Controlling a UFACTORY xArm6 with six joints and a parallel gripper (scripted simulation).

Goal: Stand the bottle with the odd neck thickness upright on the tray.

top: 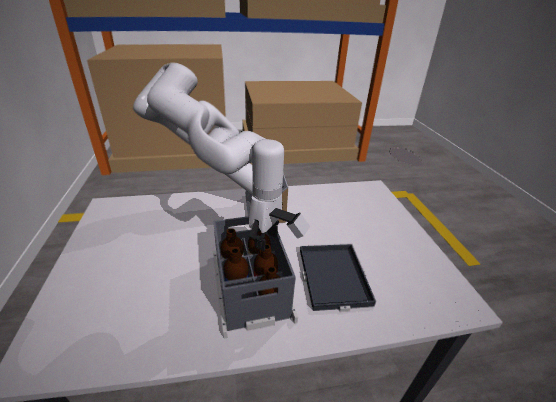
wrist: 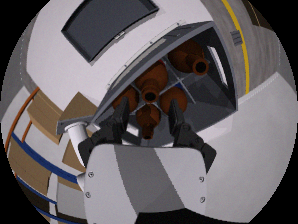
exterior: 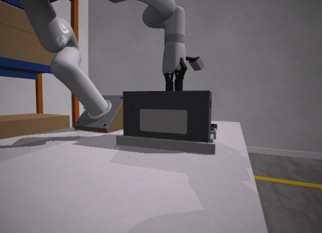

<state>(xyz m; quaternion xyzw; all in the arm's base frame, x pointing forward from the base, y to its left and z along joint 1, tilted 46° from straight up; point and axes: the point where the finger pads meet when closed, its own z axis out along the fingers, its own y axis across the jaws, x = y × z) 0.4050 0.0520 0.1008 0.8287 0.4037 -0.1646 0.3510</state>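
Observation:
A dark grey crate (top: 255,279) stands on the white table and holds several brown bottles, upright in its cells. My gripper (top: 260,231) is open and reaches down to the crate's back right cell. In the side view its fingertips (exterior: 174,87) are at the crate's top rim (exterior: 166,91). In the wrist view the two fingers stand on either side of the mouth of one bottle (wrist: 148,120) with a gap to each side. Other bottles (wrist: 192,63) show further off in the crate. The dark empty tray (top: 336,276) lies flat to the right of the crate and also shows in the wrist view (wrist: 109,11).
The arm's base (exterior: 99,113) is mounted behind the crate. Cardboard boxes (top: 300,116) on an orange rack stand beyond the table. The crate's walls and dividers lie just below the fingertips.

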